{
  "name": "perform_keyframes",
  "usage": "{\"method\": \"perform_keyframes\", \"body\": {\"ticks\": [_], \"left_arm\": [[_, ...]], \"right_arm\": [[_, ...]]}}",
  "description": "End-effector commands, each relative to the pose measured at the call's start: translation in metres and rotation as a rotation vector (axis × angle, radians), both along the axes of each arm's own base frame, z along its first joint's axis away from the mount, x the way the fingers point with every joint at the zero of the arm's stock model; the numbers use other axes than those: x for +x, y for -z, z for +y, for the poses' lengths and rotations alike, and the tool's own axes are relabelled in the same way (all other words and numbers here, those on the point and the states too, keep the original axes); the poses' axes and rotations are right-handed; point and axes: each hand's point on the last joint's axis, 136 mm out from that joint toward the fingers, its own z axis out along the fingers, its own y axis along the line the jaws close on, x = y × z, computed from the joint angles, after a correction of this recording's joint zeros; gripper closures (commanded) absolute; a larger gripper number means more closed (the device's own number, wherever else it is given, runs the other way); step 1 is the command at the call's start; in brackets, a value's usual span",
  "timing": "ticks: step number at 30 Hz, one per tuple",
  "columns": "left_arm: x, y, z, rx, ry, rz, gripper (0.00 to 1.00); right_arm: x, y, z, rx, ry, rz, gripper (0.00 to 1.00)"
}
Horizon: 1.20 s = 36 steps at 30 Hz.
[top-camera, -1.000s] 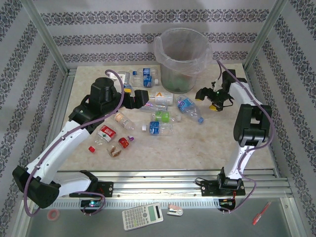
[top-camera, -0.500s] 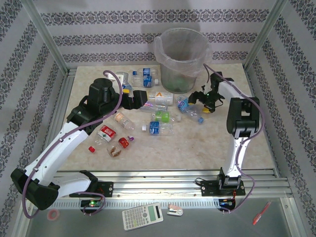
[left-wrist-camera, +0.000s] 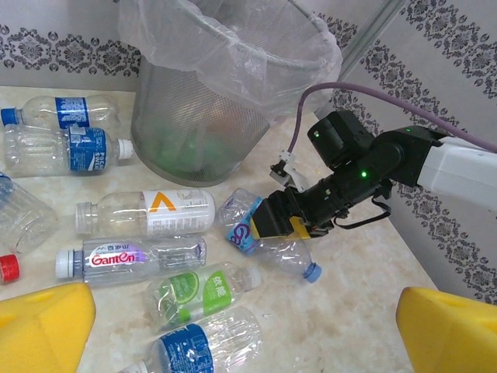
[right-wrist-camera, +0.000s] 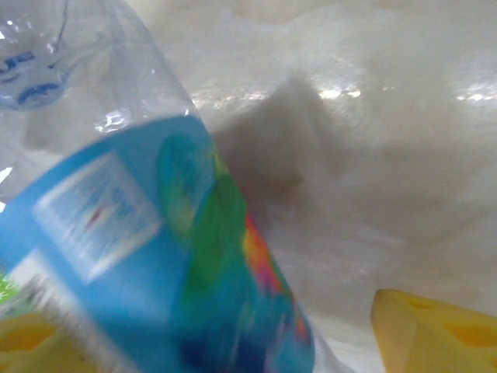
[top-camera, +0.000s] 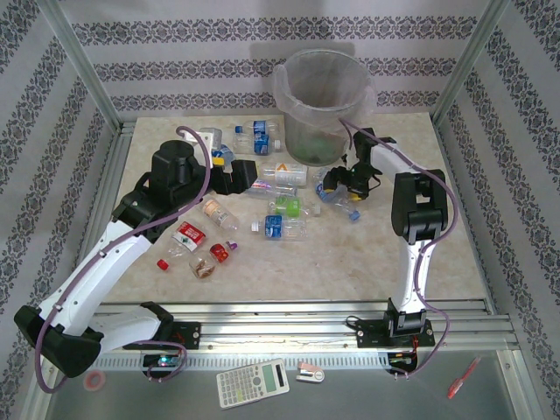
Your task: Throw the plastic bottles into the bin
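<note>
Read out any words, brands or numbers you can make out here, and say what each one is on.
"Ganten": label of the white-capped bottle.
Orange triangle mark, no legible words: white-label bottle.
Too small or blurred to read: blue-label bottle, green-label bottle, red-label bottle, calculator.

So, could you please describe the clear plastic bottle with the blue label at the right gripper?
This clear plastic bottle lies on its side on the beige tabletop before the dark mesh bin, slightly crumpled, its blue cap pointing away from the bin. The right gripper straddles its blue-labelled part; grip unclear.
</note>
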Motion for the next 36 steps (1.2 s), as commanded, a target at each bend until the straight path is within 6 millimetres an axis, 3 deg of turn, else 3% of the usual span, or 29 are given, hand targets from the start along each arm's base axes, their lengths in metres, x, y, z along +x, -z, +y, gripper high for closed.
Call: {"method": "perform_keyframes", "body": {"ticks": [1, 13, 24, 36], "left_arm": [[-0.005, 0.002, 0.001, 0.015, 0.001, -0.006, 0.00], [-0.004, 0.004, -0.001, 0.011, 0.006, -0.004, 0.00], [-0.004, 0.001, -0.003, 0.002, 0.013, -0.011, 0.00], [-0.003, 0.002, -0.006, 0.002, 0.024, -0.012, 0.00]], "right_arm": [[-0.016, 0.012, -0.011, -0.085, -0.011, 0.039, 0.25], [-0.034, 0.002, -0.017, -0.123, 0.002, 0.021, 0.59], [-0.050, -0.025, -0.022, -0.094, 0.073, -0.027, 0.68], [-0.075, -0.088, -0.019, 0.046, 0.173, -0.146, 0.68]]}}
